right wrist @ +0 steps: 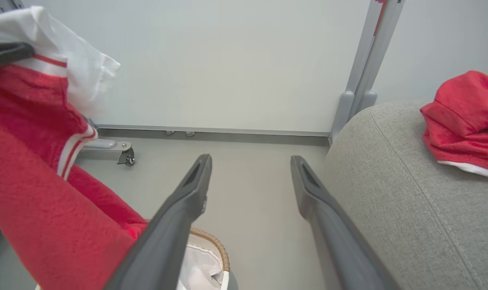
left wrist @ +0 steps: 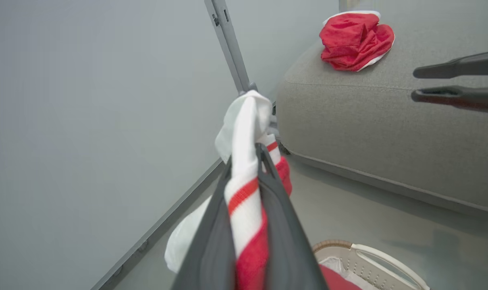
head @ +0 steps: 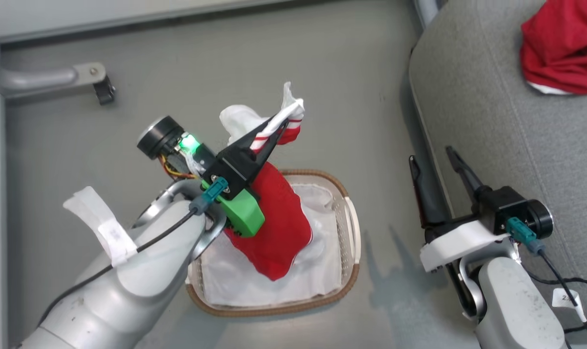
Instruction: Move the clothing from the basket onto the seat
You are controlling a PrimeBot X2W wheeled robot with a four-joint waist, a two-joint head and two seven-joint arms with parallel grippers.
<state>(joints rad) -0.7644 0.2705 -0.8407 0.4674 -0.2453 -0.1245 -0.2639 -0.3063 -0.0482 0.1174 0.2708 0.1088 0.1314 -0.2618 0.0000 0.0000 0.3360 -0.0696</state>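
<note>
Left claw: carried high, fingers slanted up and to the right, clamped together on the clothing. Right claw: held lower, well apart to the left claw's right, fingers pointed upward, spread wide.

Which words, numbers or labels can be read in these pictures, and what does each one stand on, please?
"2", then unclear: small white tag on the right arm's cable.
Too blurred to read: faint print on the white tape label on the left forearm.

Red clothing (white striped trim), grey seat, white brown-rimmed basket
</note>
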